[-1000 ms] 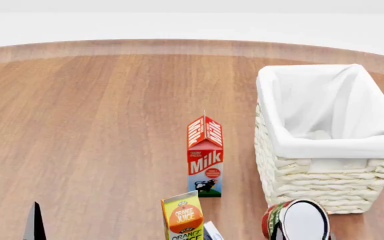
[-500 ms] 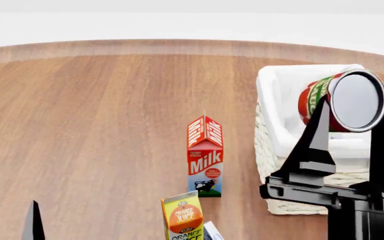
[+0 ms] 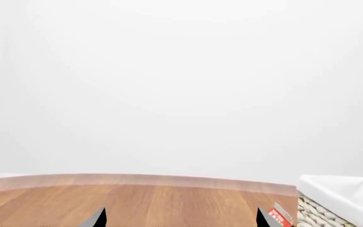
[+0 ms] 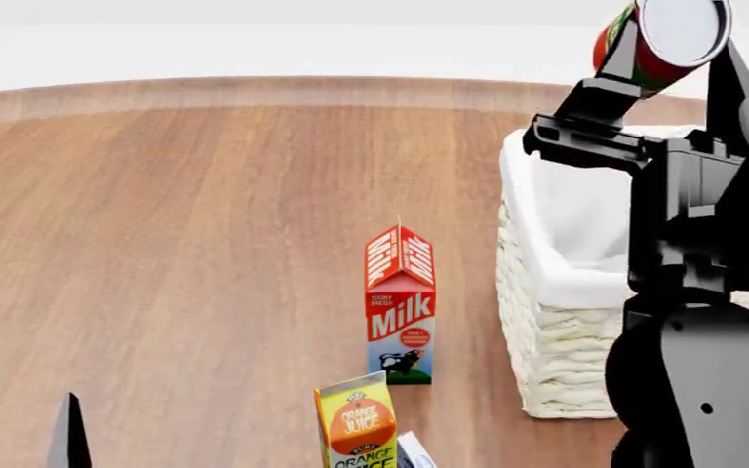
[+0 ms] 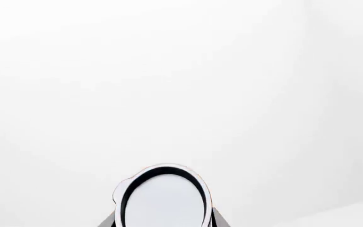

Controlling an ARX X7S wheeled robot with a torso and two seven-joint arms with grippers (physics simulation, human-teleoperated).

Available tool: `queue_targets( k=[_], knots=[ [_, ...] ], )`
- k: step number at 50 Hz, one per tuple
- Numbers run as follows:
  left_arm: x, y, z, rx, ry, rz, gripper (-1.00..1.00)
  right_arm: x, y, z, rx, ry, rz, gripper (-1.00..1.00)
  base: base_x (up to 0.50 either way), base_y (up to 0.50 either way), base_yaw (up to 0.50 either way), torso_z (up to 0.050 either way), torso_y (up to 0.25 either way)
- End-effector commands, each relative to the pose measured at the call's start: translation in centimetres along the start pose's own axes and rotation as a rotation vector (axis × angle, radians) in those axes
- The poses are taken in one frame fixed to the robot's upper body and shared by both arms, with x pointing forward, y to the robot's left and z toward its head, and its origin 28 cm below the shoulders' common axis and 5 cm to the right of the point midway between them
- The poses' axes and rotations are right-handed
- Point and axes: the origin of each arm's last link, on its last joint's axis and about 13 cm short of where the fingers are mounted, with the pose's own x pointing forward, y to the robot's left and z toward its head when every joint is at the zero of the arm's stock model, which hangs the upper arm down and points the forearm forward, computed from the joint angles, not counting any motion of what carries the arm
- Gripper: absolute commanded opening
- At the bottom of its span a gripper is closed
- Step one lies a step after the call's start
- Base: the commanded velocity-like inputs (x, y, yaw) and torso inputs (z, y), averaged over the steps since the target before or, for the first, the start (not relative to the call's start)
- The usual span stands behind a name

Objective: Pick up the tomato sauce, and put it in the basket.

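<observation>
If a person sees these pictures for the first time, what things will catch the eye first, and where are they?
First comes the tomato sauce, gripped on its side in the right end effector, raised high above the far end of the basket at the table's right. Next comes the red milk carton, upright on the wooden table just left of the basket, with the orange juice carton nearer the robot.

Tomato sauce [image 4: 661, 34] cut by top edge in my head view, upper right; label mostly hidden, only end face and sliver of red-green visible. Right arm blocks basket [image 4: 544, 244] right half and near corner. Orange juice carton [image 4: 356, 421] cropped at bottom edge; grey object beside it too cut off to identify. Left gripper [image 4: 69, 434]: I see one dark fingertip, lower left, rest out of frame.
</observation>
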Motion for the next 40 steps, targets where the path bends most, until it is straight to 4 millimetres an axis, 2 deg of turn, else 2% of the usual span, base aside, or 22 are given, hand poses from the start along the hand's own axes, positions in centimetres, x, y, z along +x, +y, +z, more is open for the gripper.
queue_targets(
  k=[1,12,15,22,40],
  knots=[
    [0.0,-0.1,-0.1,-0.001,0.005,-0.003,1.0,3.9,0.0,-0.7,-0.064,0.042,-0.043,-1.0,0.0,0.0,0.0,0.0,0.0],
    [0.1,0.0,-0.2,-0.003,0.008,0.001,1.0,6.3,-0.5,-1.9,-0.127,0.125,-0.098,-1.0,0.0,0.0,0.0,0.0,0.001],
    [0.1,0.0,-0.3,-0.001,0.01,-0.002,1.0,7.2,-0.8,-2.5,-0.097,0.181,-0.113,-1.0,0.0,0.0,0.0,0.0,0.0],
    [0.1,0.0,-0.2,-0.003,0.009,-0.001,1.0,9.4,-1.6,-4.2,-0.158,0.266,-0.178,-1.0,0.0,0.0,0.0,0.0,0.0],
    [0.3,0.1,-0.3,-0.005,0.013,0.002,1.0,7.3,-3.2,-6.7,-0.282,0.453,-0.228,-1.0,0.0,0.0,0.0,0.0,0.001]
  ],
)
